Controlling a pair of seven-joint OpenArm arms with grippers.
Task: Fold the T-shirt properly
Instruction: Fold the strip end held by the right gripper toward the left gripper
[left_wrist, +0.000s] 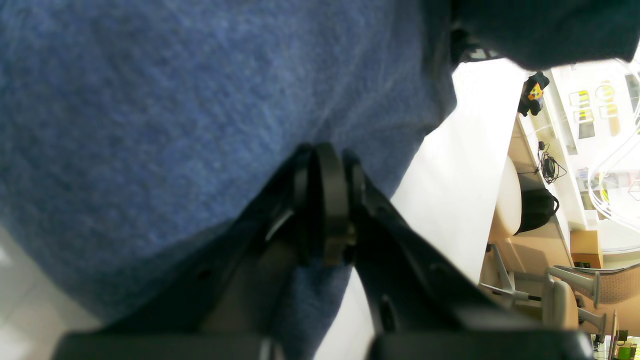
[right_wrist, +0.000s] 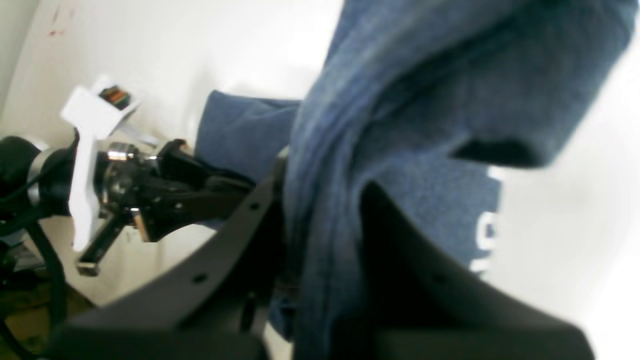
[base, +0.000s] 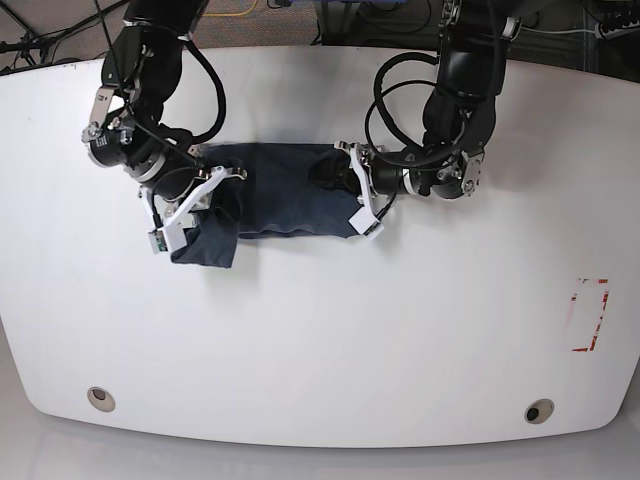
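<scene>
The T-shirt (base: 275, 190) is a dark blue band of bunched cloth stretched between my two grippers on the white table (base: 320, 330). My left gripper (base: 337, 176) holds its right end. In the left wrist view the left gripper (left_wrist: 325, 155) is shut, with the blue fabric (left_wrist: 175, 110) pinched at its tips. My right gripper (base: 218, 195) holds the left end, where a flap of cloth (base: 205, 245) hangs down toward the table. In the right wrist view the right gripper (right_wrist: 325, 182) is shut on a thick fold of the T-shirt (right_wrist: 400, 100), and white lettering (right_wrist: 487, 240) shows on it.
A red-outlined rectangle (base: 590, 315) is marked near the table's right edge. Two round holes (base: 100, 398) (base: 538, 411) sit near the front edge. Cables (base: 400, 90) loop off the arm at the back. Chairs (left_wrist: 575, 295) stand beyond the table edge.
</scene>
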